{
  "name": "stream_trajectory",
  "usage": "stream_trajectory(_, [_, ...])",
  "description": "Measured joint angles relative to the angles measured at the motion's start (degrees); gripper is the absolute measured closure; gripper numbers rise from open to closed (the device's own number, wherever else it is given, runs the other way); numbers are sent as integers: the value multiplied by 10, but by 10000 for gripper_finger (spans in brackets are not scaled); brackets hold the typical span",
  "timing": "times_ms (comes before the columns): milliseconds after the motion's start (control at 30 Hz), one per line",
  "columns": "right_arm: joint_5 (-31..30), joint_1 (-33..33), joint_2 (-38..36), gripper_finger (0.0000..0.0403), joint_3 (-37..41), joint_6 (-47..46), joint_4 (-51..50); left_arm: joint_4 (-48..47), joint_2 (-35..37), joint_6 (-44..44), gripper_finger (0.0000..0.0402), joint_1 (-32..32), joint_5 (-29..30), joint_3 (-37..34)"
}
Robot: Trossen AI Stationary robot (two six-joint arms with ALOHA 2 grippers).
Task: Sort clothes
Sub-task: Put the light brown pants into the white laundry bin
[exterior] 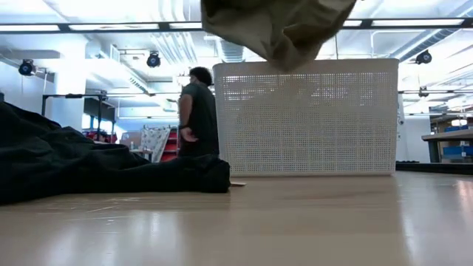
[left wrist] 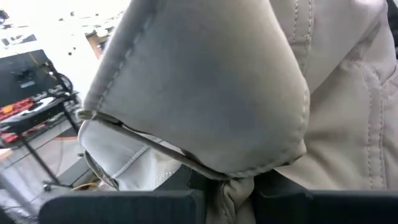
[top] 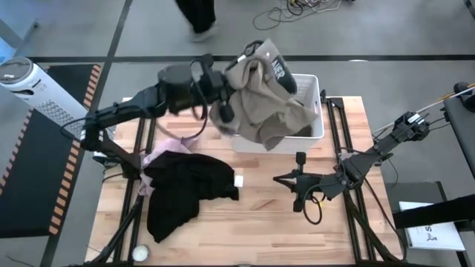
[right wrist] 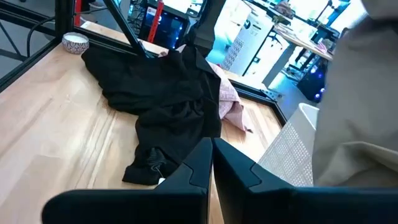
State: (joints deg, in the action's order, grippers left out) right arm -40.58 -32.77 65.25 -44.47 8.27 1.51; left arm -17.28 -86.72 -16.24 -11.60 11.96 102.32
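My left gripper (top: pixel 225 87) is shut on the beige-khaki garment (top: pixel 263 104) and holds it up over the white basket (top: pixel 318 126) at the table's far side. In the low view the garment (exterior: pixel 281 26) hangs above the basket (exterior: pixel 307 118). A black garment (top: pixel 185 189) lies crumpled on the table's left half, and a pale pink one (top: pixel 169 147) shows from under its far edge. My right gripper (top: pixel 276 179) is shut and empty, high over the table to the right of the black garment (right wrist: pixel 155 106). The olive-green and navy garments do not show. My left gripper pinches a bunched fold of the beige-khaki garment (left wrist: pixel 231 186) between its two fingers. The cloth drapes over and around the gripper and hides its fingertips. The garment is lifted clear of the table, and its lower part (top: pixel 286 130) hangs slack over the basket's near rim.
A small white round dish (top: pixel 139 254) sits at the table's near left corner. A small white tag (top: pixel 239 180) lies by the black garment. Bare wood stretches across the table's near right part. A person (exterior: pixel 196 111) stands beyond the table's far edge.
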Motion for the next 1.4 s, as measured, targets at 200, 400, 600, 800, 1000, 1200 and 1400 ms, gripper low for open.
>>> stream_trajectory(200, [0,0,0,403,0,2,0,60,-63,20,385,-89,-165,0])
stream_trajectory(400, [0,0,0,403,0,5,0,62,-142,23,383,-121,-188,14])
stream_trajectory(600, [0,0,0,403,0,-1,-14,-47,-242,-6,384,-125,-185,101])
stream_trajectory(800, [0,0,0,403,0,-20,-27,-185,-349,-13,385,-125,-173,213])
stream_trajectory(1000, [0,0,0,403,0,-27,-32,-252,-437,-11,385,-125,-172,276])
stream_trajectory(1200, [0,0,0,403,0,-27,-34,-282,-481,-5,385,-127,-170,294])
stream_trajectory(1400, [0,0,0,403,0,-27,-35,-305,-492,16,385,-130,-170,294])
